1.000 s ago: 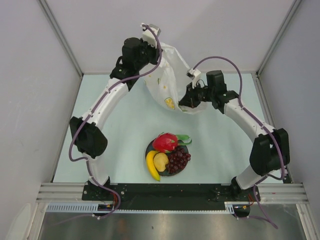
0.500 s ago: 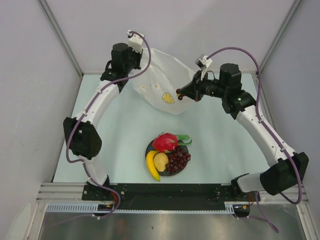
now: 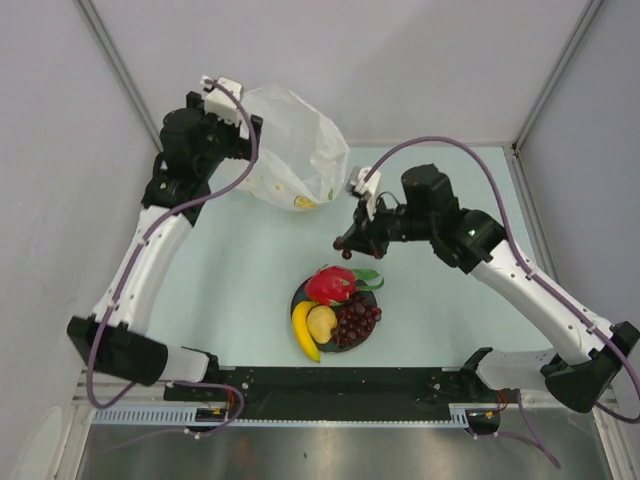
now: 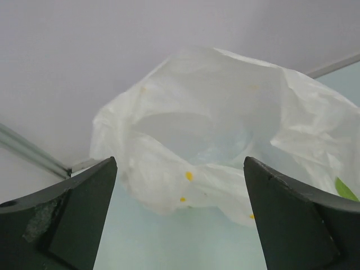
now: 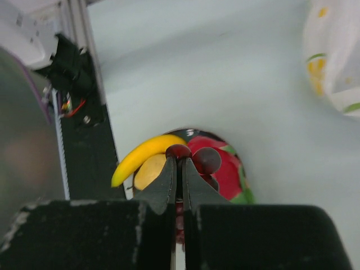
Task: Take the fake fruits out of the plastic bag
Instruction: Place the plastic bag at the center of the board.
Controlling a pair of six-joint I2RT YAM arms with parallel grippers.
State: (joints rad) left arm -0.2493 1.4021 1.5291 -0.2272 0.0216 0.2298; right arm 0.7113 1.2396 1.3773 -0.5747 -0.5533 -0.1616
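L gripper (image 3: 246,128), top view: at left edge of plastic bag (image 3: 295,145), which sits crumpled at table (image 3: 240,270) rear-left. R gripper (image 3: 347,243) is near far edge of plate (image 3: 297,298), which holds dragon fruit (image 3: 328,284), banana (image 3: 303,331), round yellow fruit (image 3: 321,322) and grape bunch (image 3: 357,320).
L wrist view: jaws spread wide, bag mouth ahead, no contact.
R wrist view: jaws pressed together; dark red beads (image 5: 179,151) at tips, cannot tell if pinched.

I can read no text, label, brand or number in any view. The crinkly translucent white plastic bag (image 3: 290,150) bears small yellow and green marks (image 4: 189,176), but I see only blurred spots, not letters.
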